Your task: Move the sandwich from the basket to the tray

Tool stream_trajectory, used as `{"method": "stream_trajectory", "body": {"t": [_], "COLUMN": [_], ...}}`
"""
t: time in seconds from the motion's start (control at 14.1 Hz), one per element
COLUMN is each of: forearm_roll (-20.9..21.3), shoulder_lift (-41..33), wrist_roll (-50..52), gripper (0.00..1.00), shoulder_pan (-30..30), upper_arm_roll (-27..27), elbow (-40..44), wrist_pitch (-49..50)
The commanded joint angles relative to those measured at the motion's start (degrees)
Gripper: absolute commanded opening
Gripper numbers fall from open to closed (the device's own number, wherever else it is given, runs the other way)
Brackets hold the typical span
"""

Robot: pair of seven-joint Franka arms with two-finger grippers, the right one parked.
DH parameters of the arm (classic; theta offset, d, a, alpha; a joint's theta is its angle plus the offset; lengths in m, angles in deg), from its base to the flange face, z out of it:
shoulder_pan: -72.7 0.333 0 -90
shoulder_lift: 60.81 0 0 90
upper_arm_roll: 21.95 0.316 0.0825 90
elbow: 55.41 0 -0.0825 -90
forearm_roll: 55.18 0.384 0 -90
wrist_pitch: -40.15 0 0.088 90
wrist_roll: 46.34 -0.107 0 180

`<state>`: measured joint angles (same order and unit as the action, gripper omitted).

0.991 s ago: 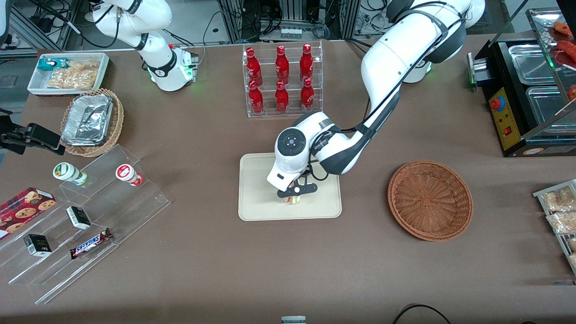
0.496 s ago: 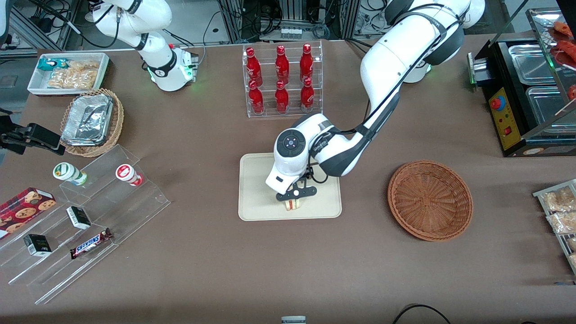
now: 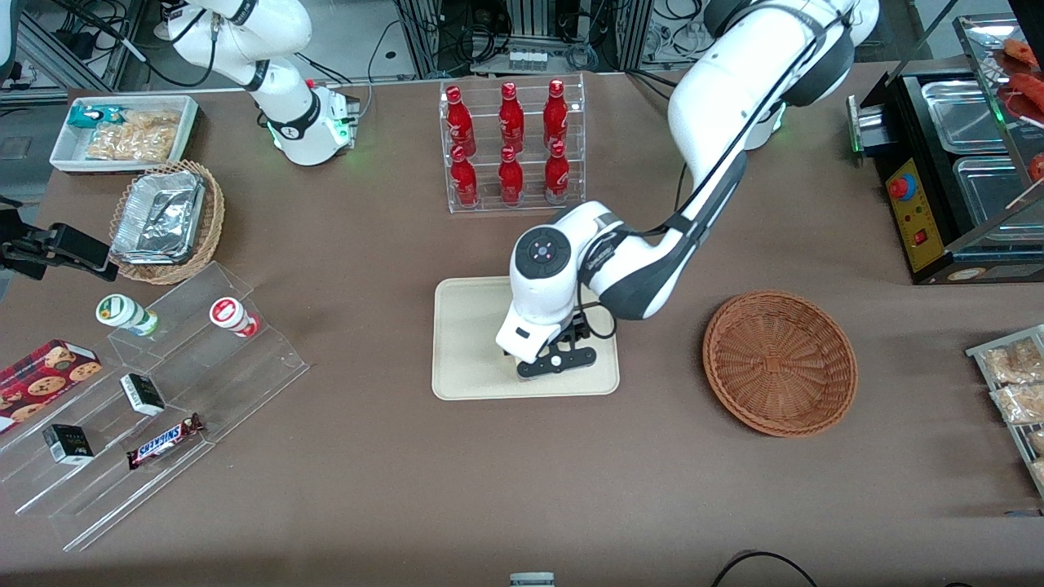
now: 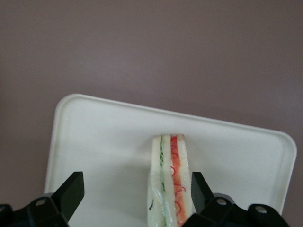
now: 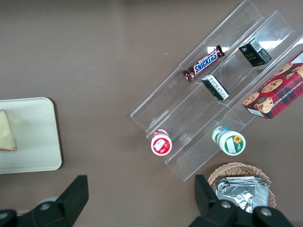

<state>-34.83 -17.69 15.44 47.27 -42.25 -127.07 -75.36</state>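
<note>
Our gripper (image 4: 135,196) hangs well above the tray (image 4: 94,142) with fingers spread wide, gripping nothing. The sandwich (image 4: 169,182) stands on its edge on the tray below them, apparently delivered; the basket (image 3: 779,363) sits empty, well apart toward our working arm's end.

From the front, the pincer (image 3: 557,361) hides the sandwich (image 4: 169,184) on the tray (image 3: 465,342).

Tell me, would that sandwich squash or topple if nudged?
Probably soft: the sandwich is pale bread in thin wrap. It stands on a narrow edge on the tray, so likely tips. The open end effector hangs well above it.
</note>
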Motion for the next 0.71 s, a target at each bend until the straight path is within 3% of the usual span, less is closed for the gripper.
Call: {"method": "stream_trajectory", "body": {"t": [0.0, 0.28, 0.5, 0.64], "forearm_roll": [-0.4, -4.1, -11.2, -12.3], "shoulder_lift": [-14.3, -25.5, -31.2, -34.4], "wrist_roll": [0.2, -10.9, -29.2, -39.5], "gripper": [1.00, 1.00, 1.00, 1.00], "shoulder_pan": [7.1, 15.5, 24.3, 30.2], "upper_arm_roll": [-0.2, -0.2, 0.0, 0.0], "elbow": [-12.5, -20.3, -19.7, -19.6], "wrist_pitch": [2.9, 8.2, 16.9, 22.1]}}
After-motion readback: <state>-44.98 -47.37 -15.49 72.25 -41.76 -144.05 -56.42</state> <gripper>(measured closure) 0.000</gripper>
